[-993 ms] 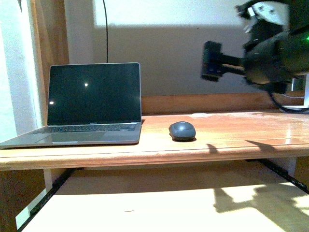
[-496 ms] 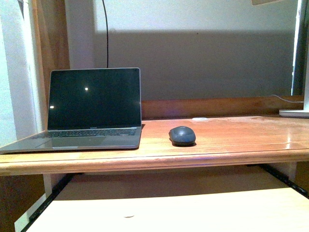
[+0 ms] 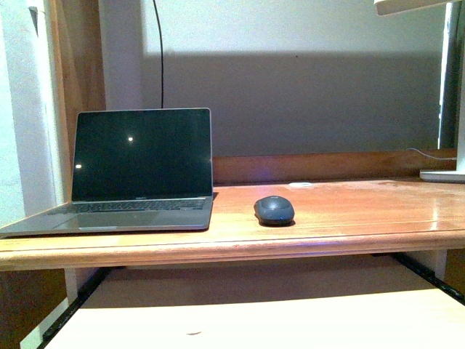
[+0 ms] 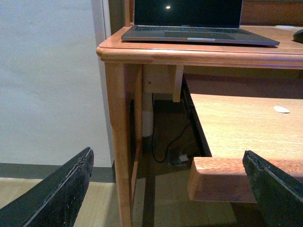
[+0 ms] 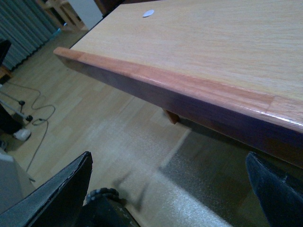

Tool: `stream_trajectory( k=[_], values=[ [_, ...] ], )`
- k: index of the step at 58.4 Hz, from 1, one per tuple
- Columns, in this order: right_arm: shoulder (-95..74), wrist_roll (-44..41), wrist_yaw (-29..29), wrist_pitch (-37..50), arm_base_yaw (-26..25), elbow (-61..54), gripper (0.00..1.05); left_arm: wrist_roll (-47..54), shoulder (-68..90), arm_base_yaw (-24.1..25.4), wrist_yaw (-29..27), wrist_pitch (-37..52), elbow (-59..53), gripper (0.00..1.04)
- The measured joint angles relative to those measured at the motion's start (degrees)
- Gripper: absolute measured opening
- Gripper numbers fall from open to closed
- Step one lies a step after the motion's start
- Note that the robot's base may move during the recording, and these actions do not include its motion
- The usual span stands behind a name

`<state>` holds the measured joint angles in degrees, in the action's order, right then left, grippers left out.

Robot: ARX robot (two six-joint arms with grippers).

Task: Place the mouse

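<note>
The left pincer (image 4: 166,155) and the right pincer (image 5: 168,156) are both held apart and empty, low down near the pull-out shelf (image 5: 203,42). Neither is seen in the front view. The mouse (image 3: 274,210) is set flat on the bench (image 3: 363,211), at three o'clock of the laptop (image 3: 142,163), near it but apart. The placing is judged done, with the shelf left to move.

No text is legible anywhere
</note>
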<state>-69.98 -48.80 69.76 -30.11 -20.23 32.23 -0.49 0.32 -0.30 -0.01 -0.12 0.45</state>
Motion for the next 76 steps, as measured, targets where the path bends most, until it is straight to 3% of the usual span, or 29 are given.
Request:
stream_trajectory(
  k=[7, 26, 42, 55, 69, 76],
  values=[
    [1.55, 2.27, -1.64, 10.54, 4.52, -3.67, 0.97, 0.00, 0.00, 0.00, 0.00, 0.00, 0.00, 0.97],
    [-0.39, 22.43, -10.73, 39.82, 18.27, -7.82, 0.97, 0.00, 0.00, 0.00, 0.00, 0.00, 0.00, 0.97],
    [-8.09, 32.96, -22.75, 54.34, 28.68, -7.13, 0.97, 0.00, 0.00, 0.00, 0.00, 0.00, 0.00, 0.97],
    [-19.26, 41.46, -41.33, 68.32, 36.79, -1.22, 0.97, 0.00, 0.00, 0.00, 0.00, 0.00, 0.00, 0.97],
    [-26.32, 44.57, -54.05, 70.38, 40.79, 6.03, 0.97, 0.00, 0.00, 0.00, 0.00, 0.00, 0.00, 0.97],
    [-32.22, 46.10, -65.81, 68.96, 43.01, 13.60, 0.97, 0.00, 0.00, 0.00, 0.00, 0.00, 0.00, 0.97]
  ],
)
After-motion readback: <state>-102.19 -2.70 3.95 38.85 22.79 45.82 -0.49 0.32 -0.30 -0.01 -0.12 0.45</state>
